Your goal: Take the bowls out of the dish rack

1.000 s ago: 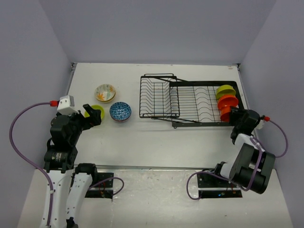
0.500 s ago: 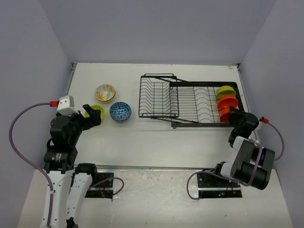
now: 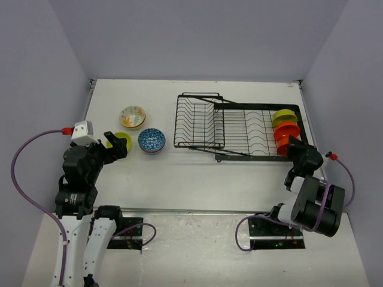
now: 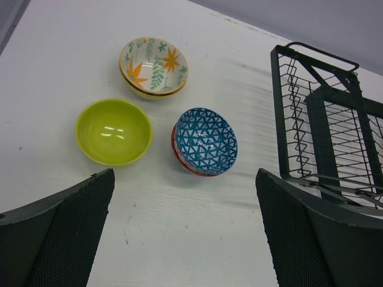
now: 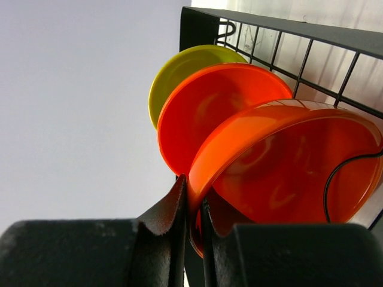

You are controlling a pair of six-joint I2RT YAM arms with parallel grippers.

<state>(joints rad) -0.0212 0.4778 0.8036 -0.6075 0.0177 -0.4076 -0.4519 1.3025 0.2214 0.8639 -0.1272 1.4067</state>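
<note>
The black wire dish rack [image 3: 239, 128] lies mid-table. At its right end stand a lime green bowl [image 3: 283, 115] and two orange bowls [image 3: 287, 129] on edge. My right gripper [image 3: 294, 146] is shut on the rim of the nearest orange bowl [image 5: 287, 167]; the other orange bowl [image 5: 209, 110] and the green one [image 5: 179, 66] stand behind it. On the table at left sit a floral bowl [image 4: 153, 66], a lime green bowl [image 4: 114, 131] and a blue-patterned bowl [image 4: 204, 141]. My left gripper [image 4: 185, 233] is open and empty, near side of them.
The rack's raised basket section [image 4: 326, 119] lies right of the blue-patterned bowl. Purple walls close the table on three sides. The rack's right end [image 3: 304, 128] is close to the right wall.
My right gripper has moved in to the near orange bowl and closed on its rim. The rack shifted slightly left. The left arm has not moved.
</note>
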